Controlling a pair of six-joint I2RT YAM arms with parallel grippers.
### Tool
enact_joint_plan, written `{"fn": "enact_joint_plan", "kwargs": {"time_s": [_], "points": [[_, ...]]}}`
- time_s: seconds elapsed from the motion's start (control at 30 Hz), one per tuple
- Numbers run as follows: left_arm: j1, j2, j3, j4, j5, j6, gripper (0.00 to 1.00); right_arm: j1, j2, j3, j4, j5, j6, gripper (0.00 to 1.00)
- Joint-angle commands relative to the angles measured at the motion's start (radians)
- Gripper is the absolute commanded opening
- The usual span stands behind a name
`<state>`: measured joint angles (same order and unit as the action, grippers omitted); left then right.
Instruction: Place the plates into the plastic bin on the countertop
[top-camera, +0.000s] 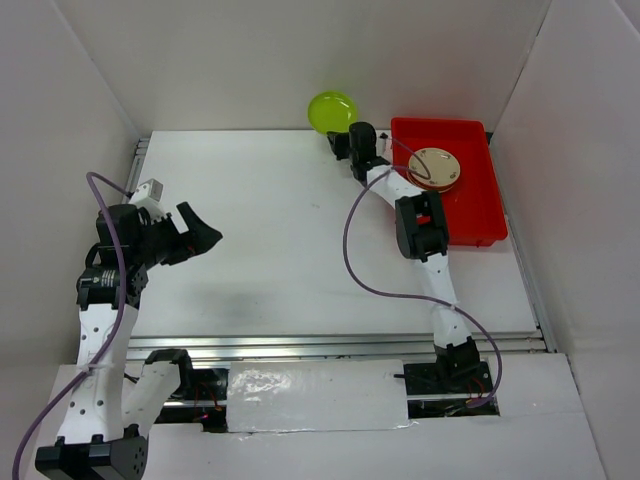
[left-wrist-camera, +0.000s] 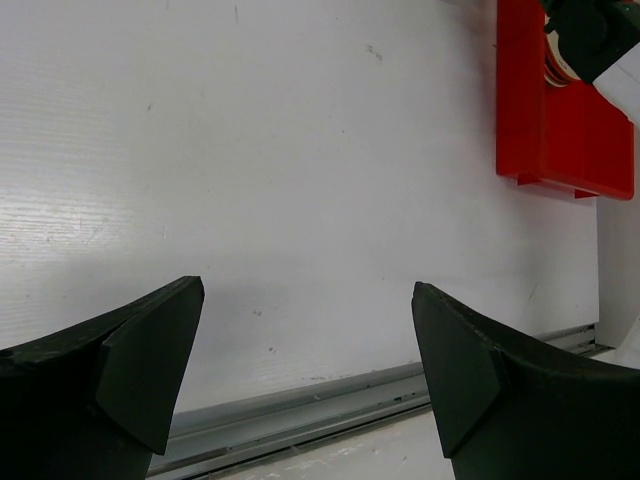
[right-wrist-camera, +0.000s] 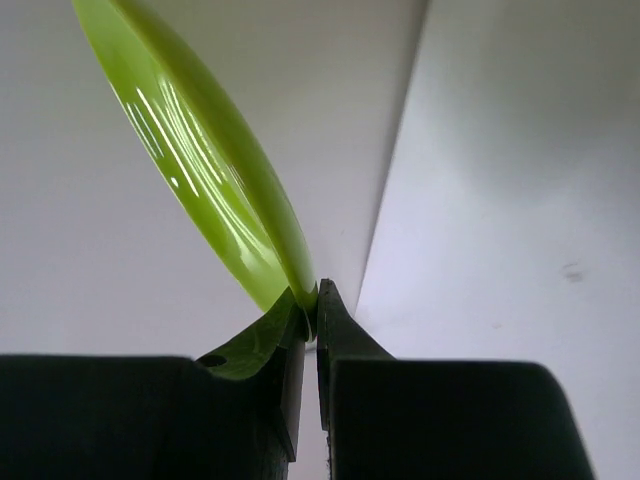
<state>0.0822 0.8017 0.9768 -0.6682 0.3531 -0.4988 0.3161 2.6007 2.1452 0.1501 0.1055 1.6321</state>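
White walls (top-camera: 250, 60) box in a white countertop (top-camera: 270, 230) on three sides — flat, even light, soft shadows. A metal rail (top-camera: 300, 347) runs along its near edge, a glossy white strip (top-camera: 310, 395) just in front.

Plates that can be counted: two. One lime green plate (top-camera: 332, 111) and one cream plate (top-camera: 436, 167), which has others under it, too hidden to count.
Red bin (top-camera: 478, 205): one.
Robot arms: two, a left arm (top-camera: 100, 310) and a right arm (top-camera: 437, 275).
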Motion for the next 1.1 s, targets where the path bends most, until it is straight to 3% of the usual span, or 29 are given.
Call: {"fn": "enact_joint_plan", "kwargs": {"time_s": [0.0,0.1,0.23,0.4,0.6,0.7,0.83,1.07], "points": [[0.007,-0.004,0.007,0.007,-0.014,0.017,0.99,-0.005,0.024,0.169,0.072,-0.191,-0.014,0.0],[0.01,-0.016,-0.001,0.01,-0.02,0.014,0.99,0.003,-0.005,0.202,0.1,-0.286,-0.041,0.0],[0.014,-0.021,0.0,0.001,-0.032,0.017,0.99,-0.003,-0.198,-0.083,0.192,-0.26,-0.104,0.0],[0.021,-0.041,-0.004,-0.001,-0.026,0.014,0.99,-0.046,-0.37,-0.284,0.241,-0.244,-0.112,0.0],[0.021,-0.044,0.0,-0.013,-0.054,0.025,0.99,-0.095,-0.657,-0.537,0.039,-0.046,-0.215,0.0],[0.022,-0.05,-0.009,-0.004,-0.043,0.023,0.99,-0.178,-0.793,-0.691,-0.033,0.028,-0.204,0.0],[0.024,-0.041,-0.013,0.009,-0.016,0.02,0.99,-0.291,-0.818,-0.685,-0.217,-0.003,-0.235,0.0],[0.024,-0.03,-0.009,0.009,-0.028,0.023,0.99,-0.455,-0.777,-0.709,-0.33,-0.101,-0.296,0.0]]}}
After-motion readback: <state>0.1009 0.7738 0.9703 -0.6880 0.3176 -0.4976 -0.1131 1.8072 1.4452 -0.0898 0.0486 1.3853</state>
